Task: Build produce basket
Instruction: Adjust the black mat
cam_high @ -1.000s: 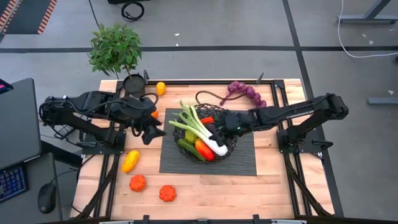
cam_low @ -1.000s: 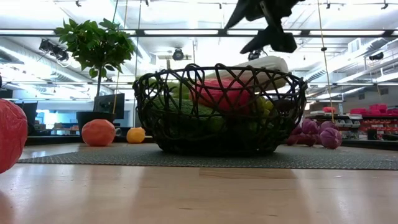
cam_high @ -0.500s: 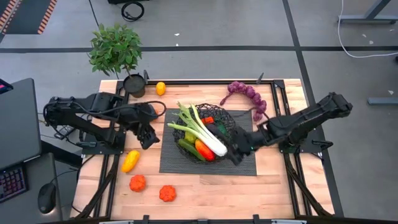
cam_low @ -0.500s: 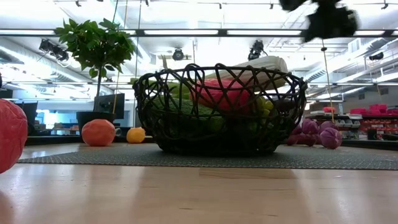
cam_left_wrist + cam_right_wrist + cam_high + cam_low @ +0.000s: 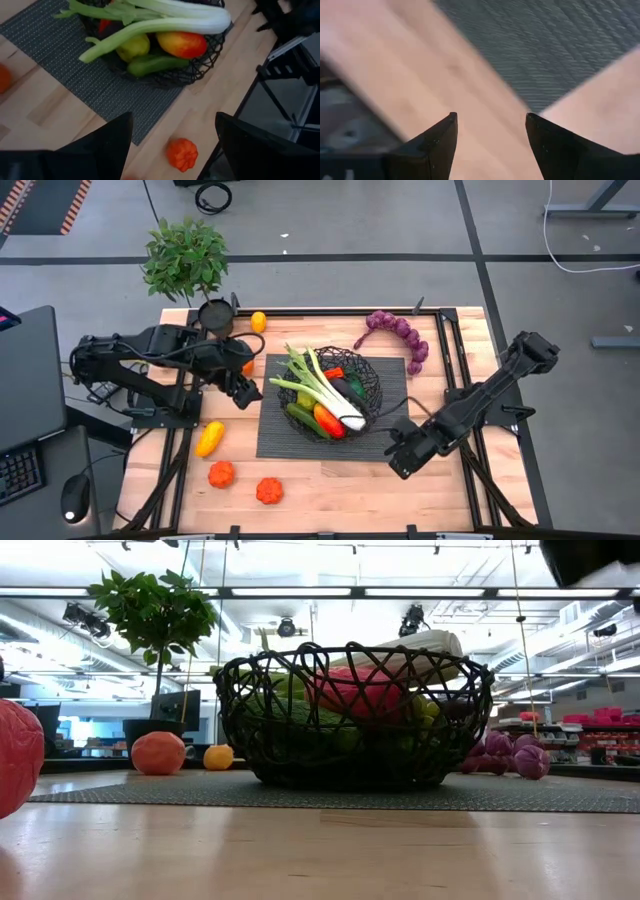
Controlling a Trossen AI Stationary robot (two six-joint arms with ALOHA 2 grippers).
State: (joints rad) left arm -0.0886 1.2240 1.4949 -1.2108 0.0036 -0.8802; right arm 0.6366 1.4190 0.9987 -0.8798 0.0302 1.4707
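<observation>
The pale wooden table (image 5: 330, 480) carries a dark grey woven mat (image 5: 390, 442) at its centre, with grey floor on all sides. Nearest the front edge lie two ridged orange-red toy tomatoes (image 5: 221, 473) and a yellow toy pepper (image 5: 209, 438), all on bare wood near the mat's front left corner.

The right gripper (image 5: 400, 457) hangs over the mat's front right corner, fingers (image 5: 437, 142) apart, nothing between them and nothing touched. Half a second ago it stood just beside the basket rim; it has since drawn back toward the front and its opening has narrowed a little.

The round black wire-mesh basket (image 5: 375, 385) sits on the mat, holding a white-and-green toy leek (image 5: 322, 387), a red-orange fruit (image 5: 328, 421), a green cucumber (image 5: 299, 415) and a dark aubergine (image 5: 340, 387).

The left gripper (image 5: 245, 393) hovers just beside the mat's left edge, fingers (image 5: 107, 142) spread wide and empty, unchanged from before.

Farther back lie a string of purple toy onions (image 5: 400, 332), a small yellow lemon (image 5: 258, 322) and a leafy green plant in a black pot (image 5: 190, 265).
</observation>
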